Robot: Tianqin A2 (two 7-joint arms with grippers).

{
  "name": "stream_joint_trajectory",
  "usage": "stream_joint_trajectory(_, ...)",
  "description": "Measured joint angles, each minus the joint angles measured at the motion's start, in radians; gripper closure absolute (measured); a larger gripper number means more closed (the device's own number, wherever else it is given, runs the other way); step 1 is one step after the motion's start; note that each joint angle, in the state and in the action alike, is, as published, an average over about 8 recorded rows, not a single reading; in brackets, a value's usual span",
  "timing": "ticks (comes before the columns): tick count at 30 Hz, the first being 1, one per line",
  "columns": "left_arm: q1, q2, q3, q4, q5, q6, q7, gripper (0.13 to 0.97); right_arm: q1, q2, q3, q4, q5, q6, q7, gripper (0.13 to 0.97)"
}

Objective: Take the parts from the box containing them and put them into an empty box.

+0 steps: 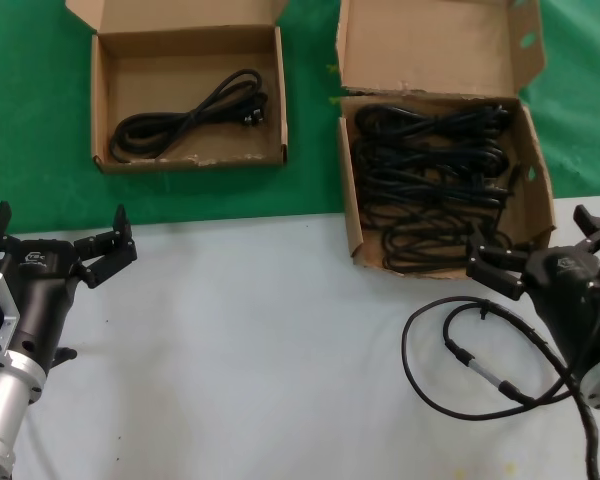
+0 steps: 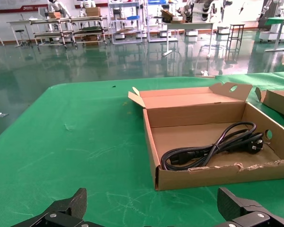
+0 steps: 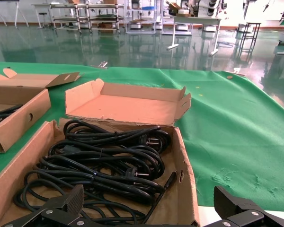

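Observation:
The larger brown box (image 1: 352,215) with a big lid flap sits at the back right and holds several coiled black power cords (image 1: 430,180). The smaller, shallow box (image 1: 190,160) at the back left holds one coiled cord (image 1: 185,120). My right gripper (image 1: 535,245) hovers open just in front of the larger box's near right corner; in the right wrist view its fingers frame the cords (image 3: 99,165) and the box wall (image 3: 184,189). My left gripper (image 1: 58,230) hangs open over the white surface, short of the smaller box (image 2: 217,176) and its cord (image 2: 213,146).
A thin black cable with a silver connector (image 1: 480,360) lies looped on the white surface (image 1: 260,350) by my right arm. The smaller box rests on a green cloth (image 1: 30,120), the larger one only partly. The smaller box's side (image 3: 14,125) shows in the right wrist view.

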Motion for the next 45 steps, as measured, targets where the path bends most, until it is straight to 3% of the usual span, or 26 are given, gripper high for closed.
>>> stream_joint_trajectory(45, 0.000, 0.000, 0.000, 0.000, 0.000, 0.000, 0.000, 0.132, 0.000, 0.000, 0.000, 0.000, 0.000, 0.000, 0.000, 0.129)
